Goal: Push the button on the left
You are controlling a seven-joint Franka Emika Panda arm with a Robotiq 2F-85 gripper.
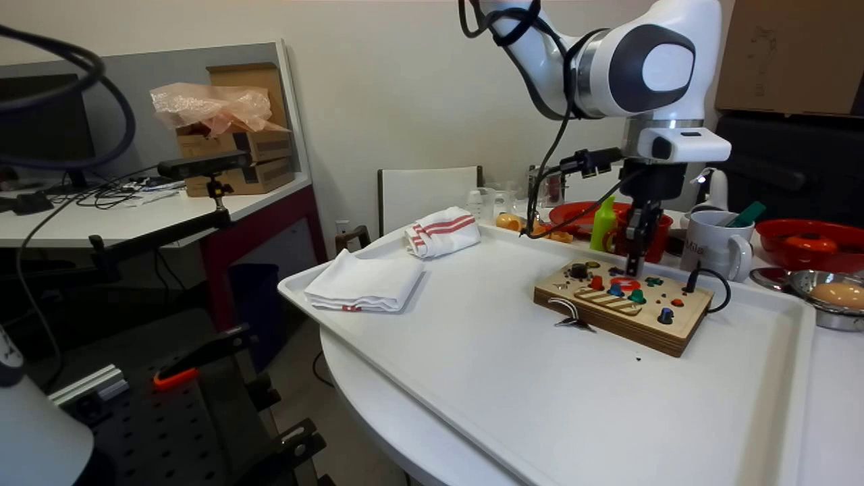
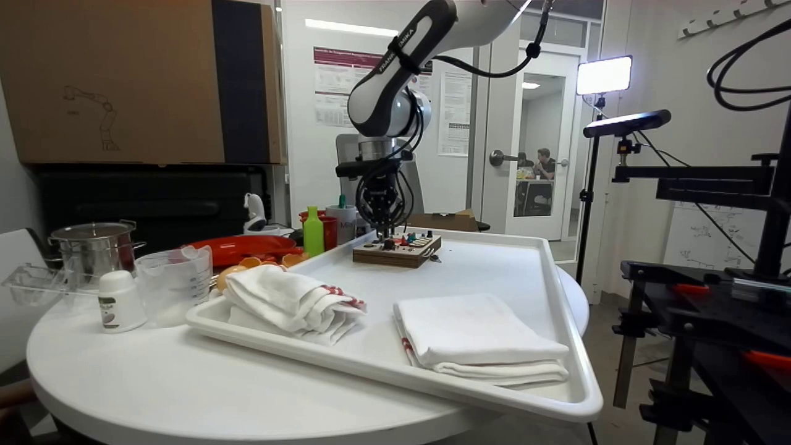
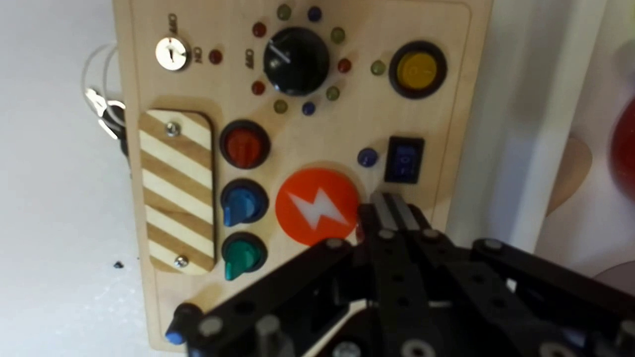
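Black, grey-tipped fingers, pressed together, point down at the rectangular pale-wood control panel just beside its round orange lightning-bolt disc; contact with panel unclear.

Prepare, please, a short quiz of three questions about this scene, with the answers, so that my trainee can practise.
1. True or false: the gripper is shut.
2. Inside or outside: where does the green bottle stand relative to the tray?
3. In the wrist view, what sits on the wooden board between the red control and the green knob?

Key: 1. True. 2. Outside. 3. The blue knob.
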